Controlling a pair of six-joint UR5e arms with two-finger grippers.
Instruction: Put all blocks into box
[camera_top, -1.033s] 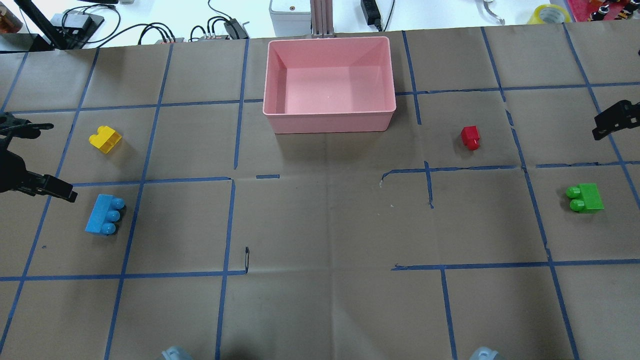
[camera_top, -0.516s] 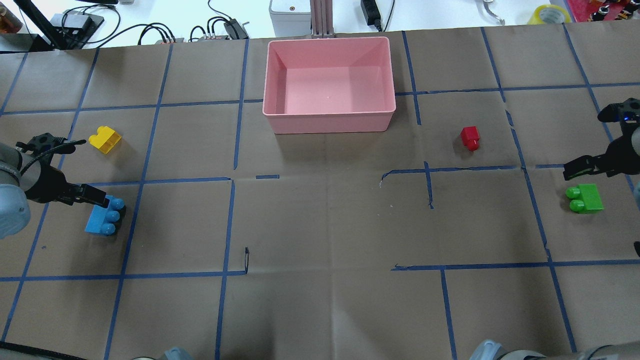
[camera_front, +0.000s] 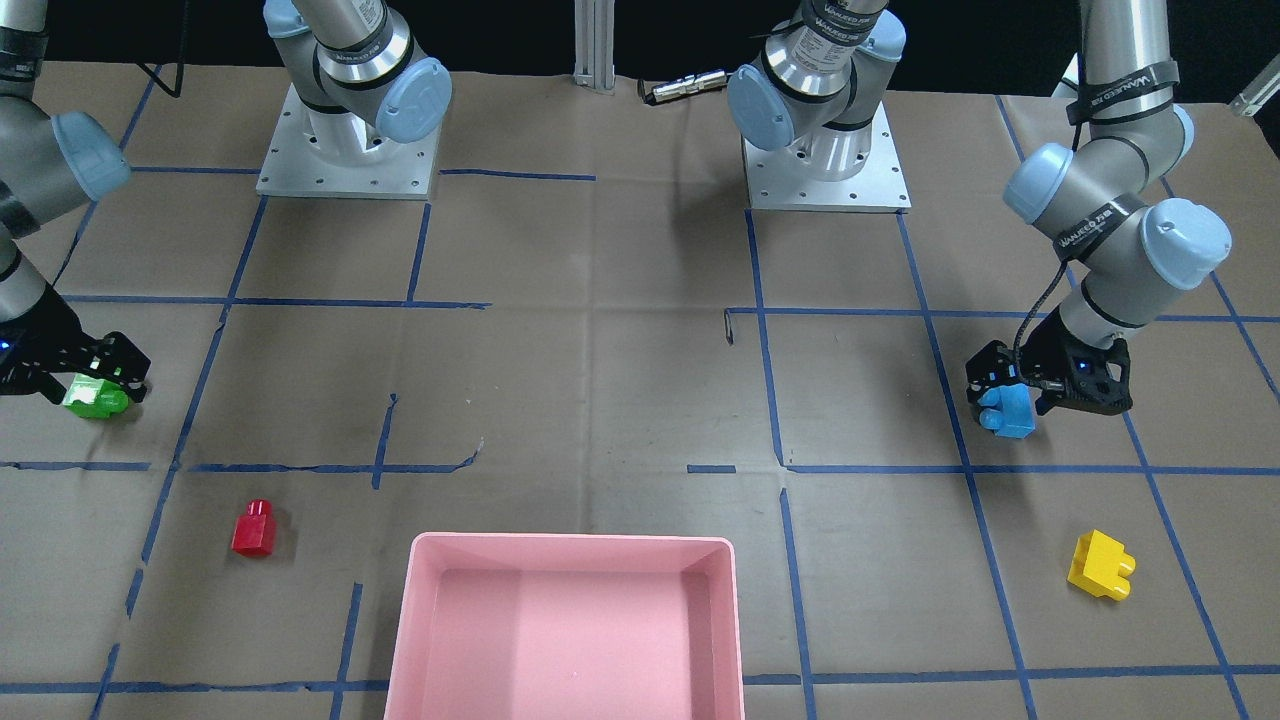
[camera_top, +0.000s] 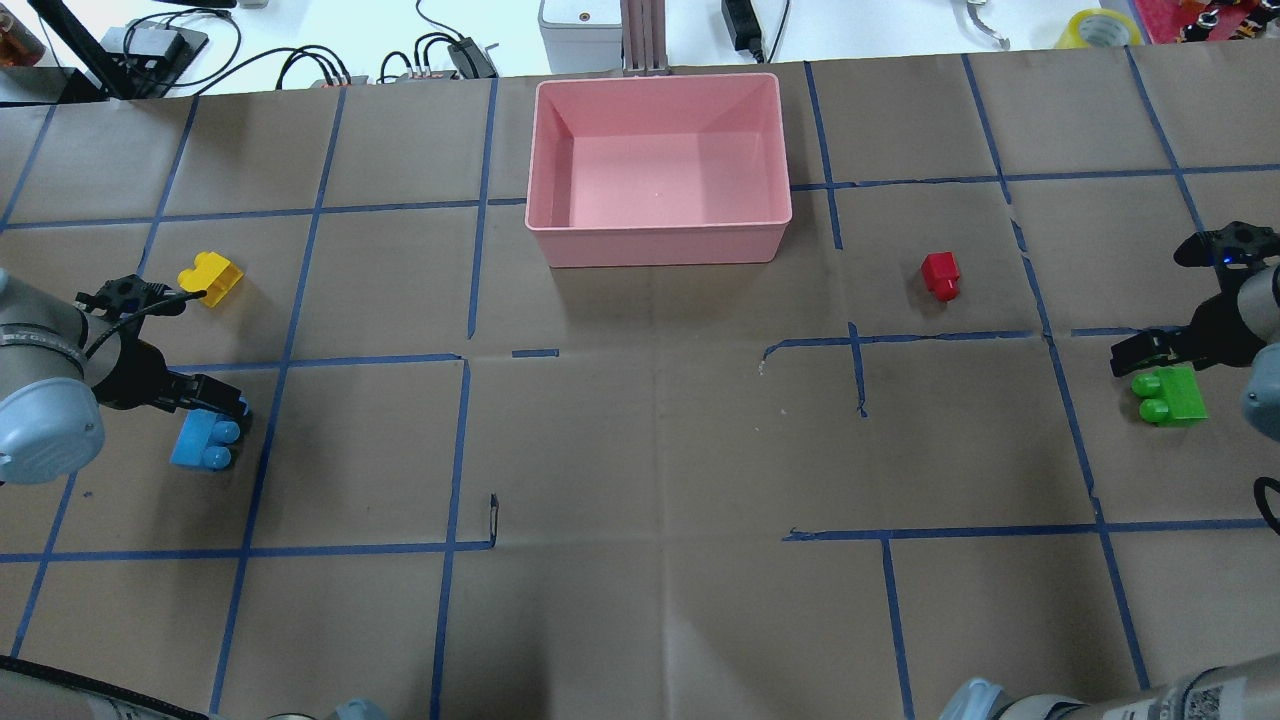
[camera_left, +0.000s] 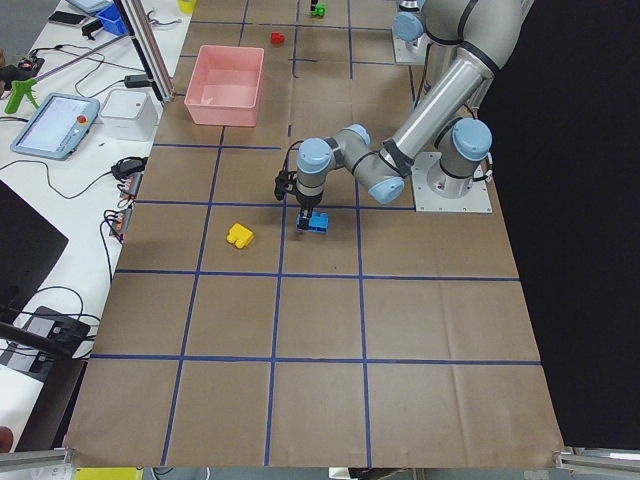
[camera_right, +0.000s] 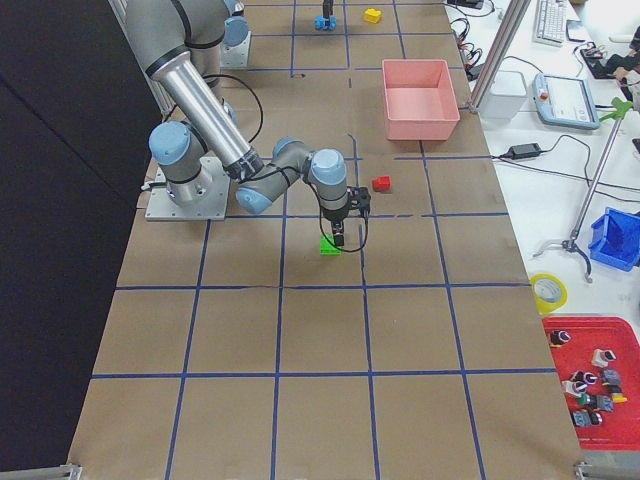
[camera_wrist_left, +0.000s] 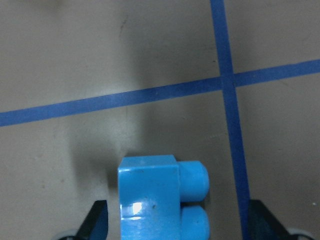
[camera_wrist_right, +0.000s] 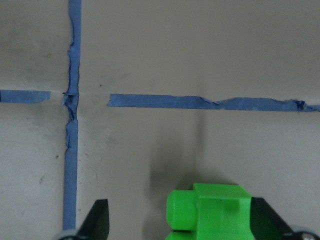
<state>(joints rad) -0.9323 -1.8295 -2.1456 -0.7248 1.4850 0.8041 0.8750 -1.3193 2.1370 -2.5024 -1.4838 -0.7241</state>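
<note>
Down at the robot's left end of the counter (camera_top: 650, 450), the left claw (camera_front: 1012, 395) hangs spread over the light-blue block (camera_wrist_left: 150, 200), a finger (camera_wrist_left: 97, 225) standing off each side with a gap showing. At the opposite end the right claw (camera_front: 95, 385) is likewise spread around the green block (camera_wrist_right: 220, 210), which sits closer to one finger than the other. Farther out, the yellow block (camera_top: 210, 278) lies near the blue one, and the red block (camera_top: 941, 273) lies between the green one and the pink box (camera_top: 660, 245), which holds no blocks at the far middle edge.
</note>
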